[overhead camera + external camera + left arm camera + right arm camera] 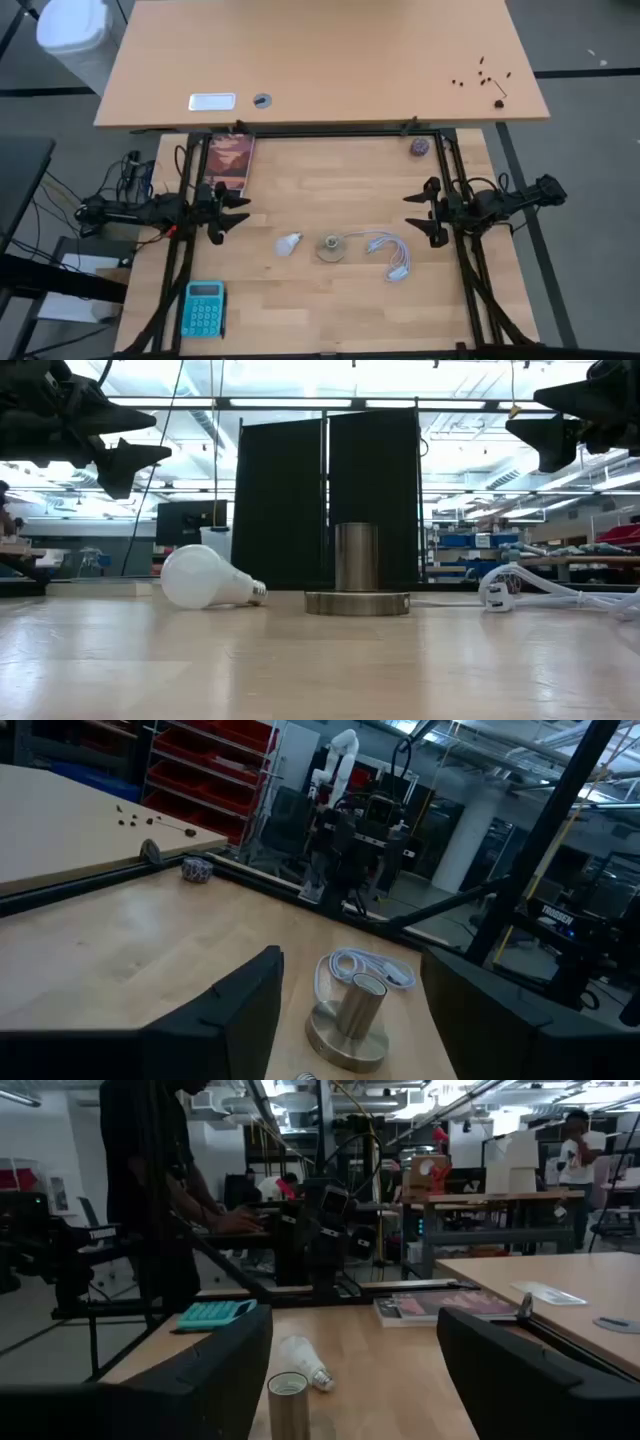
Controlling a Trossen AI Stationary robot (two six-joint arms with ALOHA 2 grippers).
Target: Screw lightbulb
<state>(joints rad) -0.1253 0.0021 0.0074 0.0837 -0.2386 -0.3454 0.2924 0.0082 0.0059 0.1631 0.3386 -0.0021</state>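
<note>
The white lightbulb (289, 243) lies on its side on the table, left of the round metal socket (332, 248), which stands upright on its disc base with a white cable (390, 252) coiled to its right. The low view shows the lightbulb (205, 578) resting on its dome, screw base toward the socket (357, 570). My left gripper (240, 212) hovers open at the table's left, above and left of the bulb. My right gripper (420, 212) hovers open at the right, above the cable. Both wrist views show the socket (352, 1020) (287, 1405) between open fingers, low in the frame.
A teal calculator (204, 308) lies near the front left corner. A book (231, 162) lies at the far left and a small dark ball (419, 147) at the far right. A second table (320, 60) stands beyond. A person (150, 1190) stands past the left side.
</note>
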